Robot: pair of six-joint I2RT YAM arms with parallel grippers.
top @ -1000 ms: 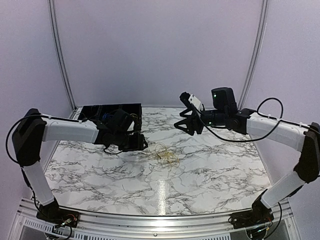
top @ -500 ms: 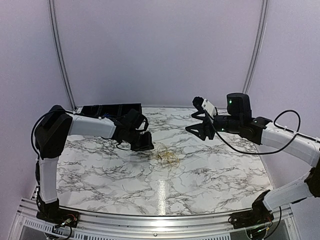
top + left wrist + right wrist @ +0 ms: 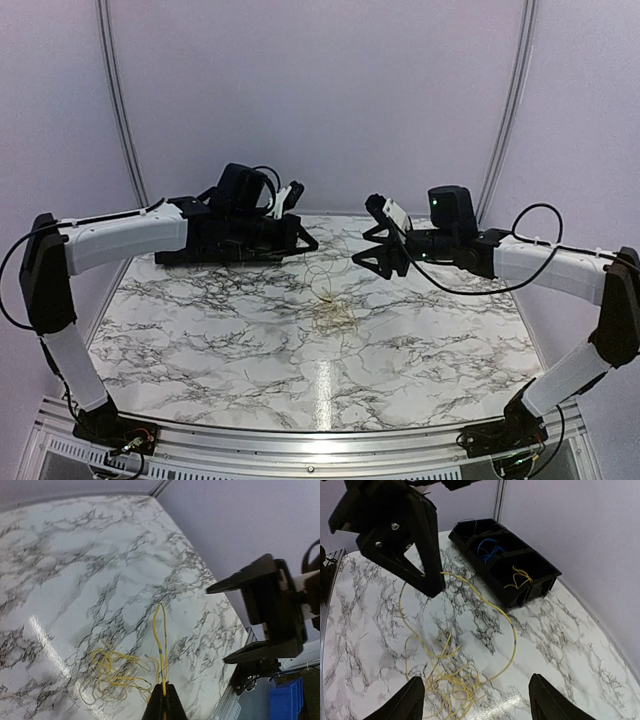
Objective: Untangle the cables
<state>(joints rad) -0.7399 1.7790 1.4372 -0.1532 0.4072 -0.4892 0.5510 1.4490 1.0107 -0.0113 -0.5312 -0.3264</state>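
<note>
A tangle of thin yellow cables [image 3: 335, 316] lies on the marble table [image 3: 200, 330] near its middle. My left gripper [image 3: 310, 243] hangs raised above the table's far side, shut on one yellow cable [image 3: 159, 635]. That strand runs from the closed fingertips down in a long loop to the tangle [image 3: 112, 675]. My right gripper [image 3: 363, 248] hovers open just to the right of the left one, with nothing between its fingers. In the right wrist view the held cable [image 3: 514, 630] arcs down from the left gripper [image 3: 434, 587] to the pile [image 3: 450, 682].
A black compartmented bin [image 3: 540, 580] stands at the table's far left, holding a blue cable [image 3: 490, 547] and a short yellow cable [image 3: 520, 577]. Purple walls close in the back and sides. The right gripper [image 3: 270, 615] is close to the lifted strand.
The left gripper has shut on a yellow cable at the pile and lifted it up and back. The right gripper has swung slightly right and back, staying open.
</note>
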